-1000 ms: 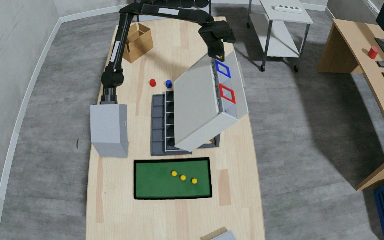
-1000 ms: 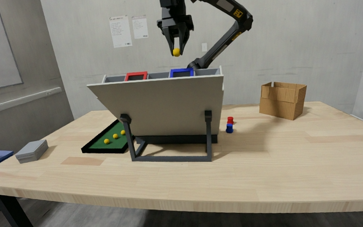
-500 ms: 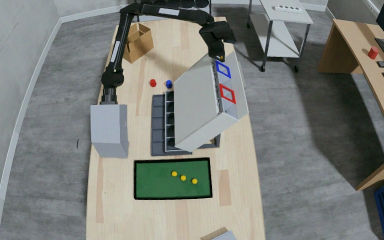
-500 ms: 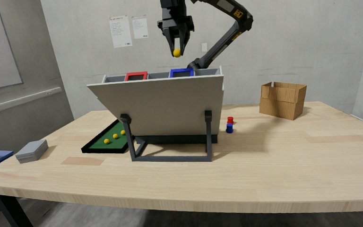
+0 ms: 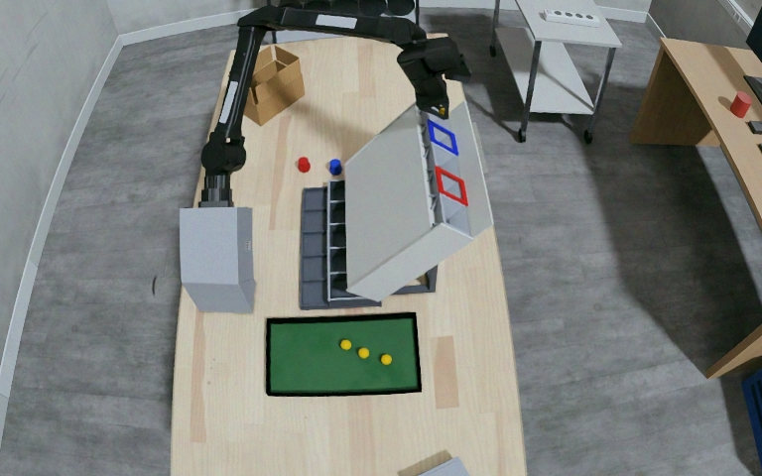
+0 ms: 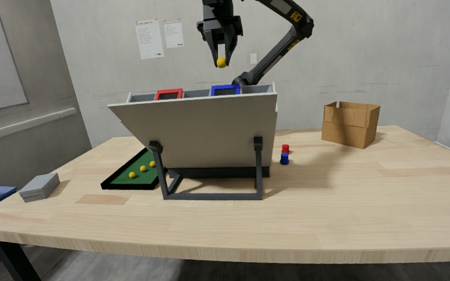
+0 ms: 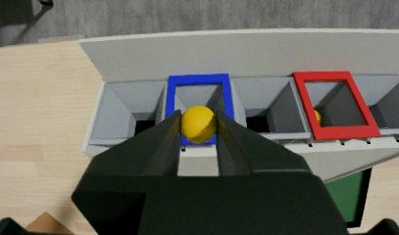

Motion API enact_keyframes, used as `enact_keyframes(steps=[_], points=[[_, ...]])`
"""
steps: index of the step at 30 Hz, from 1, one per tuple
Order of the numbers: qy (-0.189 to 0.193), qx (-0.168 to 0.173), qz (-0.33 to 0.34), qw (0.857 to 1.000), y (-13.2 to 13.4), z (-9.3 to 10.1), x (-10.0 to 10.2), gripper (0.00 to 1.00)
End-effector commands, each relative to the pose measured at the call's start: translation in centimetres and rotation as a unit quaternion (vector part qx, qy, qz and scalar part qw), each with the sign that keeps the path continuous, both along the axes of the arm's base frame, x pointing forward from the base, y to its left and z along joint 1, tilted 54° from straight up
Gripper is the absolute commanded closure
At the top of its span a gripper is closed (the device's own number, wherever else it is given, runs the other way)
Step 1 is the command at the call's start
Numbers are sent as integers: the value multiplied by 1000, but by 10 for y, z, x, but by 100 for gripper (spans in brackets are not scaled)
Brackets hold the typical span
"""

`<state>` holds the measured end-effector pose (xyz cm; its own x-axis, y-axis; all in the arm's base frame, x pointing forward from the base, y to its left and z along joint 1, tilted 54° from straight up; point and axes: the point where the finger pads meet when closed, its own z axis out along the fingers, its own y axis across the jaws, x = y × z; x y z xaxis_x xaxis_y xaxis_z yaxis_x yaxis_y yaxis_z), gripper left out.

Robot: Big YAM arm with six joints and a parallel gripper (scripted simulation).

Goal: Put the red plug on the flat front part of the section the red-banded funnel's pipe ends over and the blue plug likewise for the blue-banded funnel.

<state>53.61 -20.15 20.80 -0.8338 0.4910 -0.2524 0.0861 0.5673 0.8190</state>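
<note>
My gripper (image 5: 441, 110) (image 6: 221, 60) (image 7: 198, 117) is shut on a yellow marble (image 6: 221, 62) (image 7: 198, 123). It holds the marble above the blue-banded funnel (image 5: 445, 148) (image 6: 224, 85) (image 7: 198, 79) at the top of the slanted grey cover (image 5: 385, 200) (image 6: 199, 132) (image 7: 235, 51). The red-banded funnel (image 5: 452, 199) (image 6: 168, 91) (image 7: 324, 75) is two funnels away, and a yellow marble (image 7: 317, 117) shows inside it. The red plug (image 5: 304, 164) (image 6: 285, 148) and the blue plug (image 5: 334, 167) (image 6: 284, 158) stand on the table beside the cover. The dark sectioned base (image 5: 315, 235) lies under the cover's low edge.
A green tray (image 5: 291, 377) (image 6: 116, 181) holds three yellow marbles (image 5: 363, 352) (image 6: 143, 168). A cardboard box (image 5: 276, 82) (image 6: 350, 123) stands at the table's far end. A tall grey box (image 5: 216, 256) is by the arm's base. A small grey box (image 6: 39, 187) lies near the table's edge.
</note>
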Motion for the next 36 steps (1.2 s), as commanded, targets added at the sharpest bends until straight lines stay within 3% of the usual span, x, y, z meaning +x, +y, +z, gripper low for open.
enact_keyframes(steps=[1, 15, 36], points=[[-26, -19, 4, 999, -3, 23, 13, 100], [-27, -20, 4, 999, 17, -10, 6, 100], [-26, -19, 3, 999, 23, -10, 7, 100]])
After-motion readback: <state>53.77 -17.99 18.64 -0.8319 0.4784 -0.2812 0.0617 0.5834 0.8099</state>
